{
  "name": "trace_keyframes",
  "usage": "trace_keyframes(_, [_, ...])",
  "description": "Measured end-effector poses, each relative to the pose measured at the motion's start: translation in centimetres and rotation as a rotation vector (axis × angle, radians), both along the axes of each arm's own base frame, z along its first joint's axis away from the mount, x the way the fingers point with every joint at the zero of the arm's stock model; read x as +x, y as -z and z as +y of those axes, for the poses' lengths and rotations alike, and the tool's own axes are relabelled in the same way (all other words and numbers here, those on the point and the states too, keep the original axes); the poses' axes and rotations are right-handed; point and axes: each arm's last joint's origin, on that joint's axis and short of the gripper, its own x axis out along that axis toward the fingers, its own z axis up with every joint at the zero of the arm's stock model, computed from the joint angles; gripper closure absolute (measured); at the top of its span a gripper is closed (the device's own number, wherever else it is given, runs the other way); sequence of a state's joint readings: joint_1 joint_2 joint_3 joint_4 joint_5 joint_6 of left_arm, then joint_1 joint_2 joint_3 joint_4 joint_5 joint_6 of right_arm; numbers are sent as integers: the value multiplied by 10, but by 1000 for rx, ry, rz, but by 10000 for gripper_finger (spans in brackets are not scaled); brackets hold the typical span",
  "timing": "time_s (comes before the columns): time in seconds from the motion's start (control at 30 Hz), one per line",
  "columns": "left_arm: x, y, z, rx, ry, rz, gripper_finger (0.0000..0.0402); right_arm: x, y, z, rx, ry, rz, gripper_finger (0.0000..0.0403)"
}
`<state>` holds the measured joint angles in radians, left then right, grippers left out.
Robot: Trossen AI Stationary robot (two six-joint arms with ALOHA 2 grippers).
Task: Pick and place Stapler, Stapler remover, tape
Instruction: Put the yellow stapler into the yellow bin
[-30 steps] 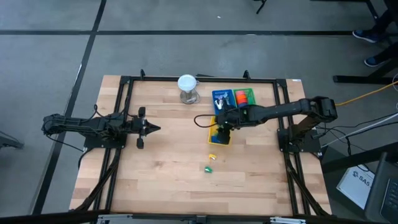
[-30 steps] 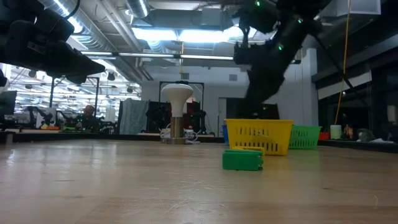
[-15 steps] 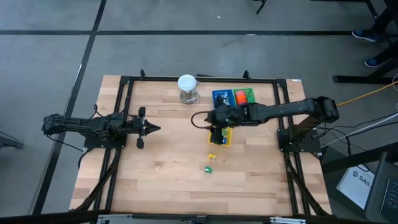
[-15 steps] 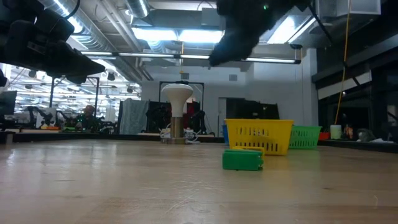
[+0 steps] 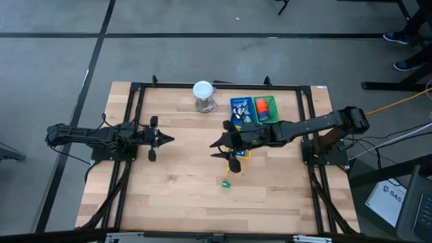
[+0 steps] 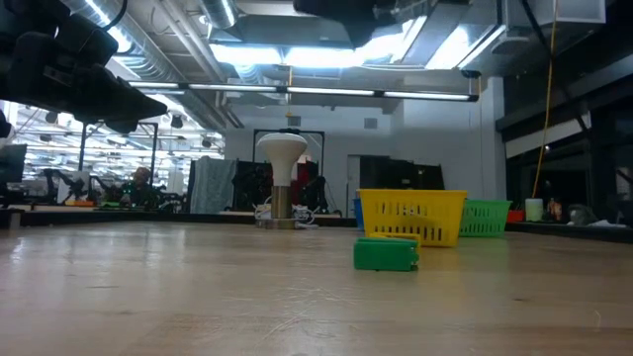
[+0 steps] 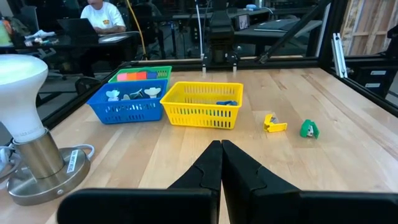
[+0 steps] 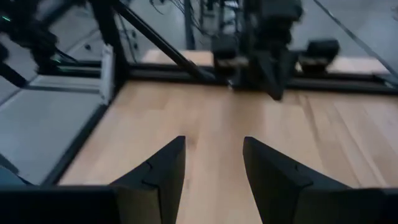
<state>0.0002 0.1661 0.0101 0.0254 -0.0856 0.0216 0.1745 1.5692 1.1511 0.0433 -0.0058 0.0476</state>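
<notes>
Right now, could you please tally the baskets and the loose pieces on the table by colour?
Yellow basket: 1
Blue basket: 1
Green basket: 1
Loose yellow piece: 1
Loose green piece: 1
Total: 5

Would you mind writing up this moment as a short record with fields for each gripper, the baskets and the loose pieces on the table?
left gripper: shut, empty, waiting at the table's left side
right gripper: open, empty, above the table's middle, just left of the yellow basket
yellow basket: beside the blue basket
blue basket: holds pale metal pieces
green basket: holds orange and red pieces
loose pieces: yellow piece and green piece on the bare wood
lamp: upright at the far edge
</notes>
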Motion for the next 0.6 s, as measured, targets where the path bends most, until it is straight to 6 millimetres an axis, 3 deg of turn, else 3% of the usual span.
trace_keyframes(0.33, [0,0,0,0,0,0,400,-6,0,30,34,-97,1,237])
trace_keyframes(0.6, [0,0,0,0,0,0,400,-4,18,61,104,-308,55,238])
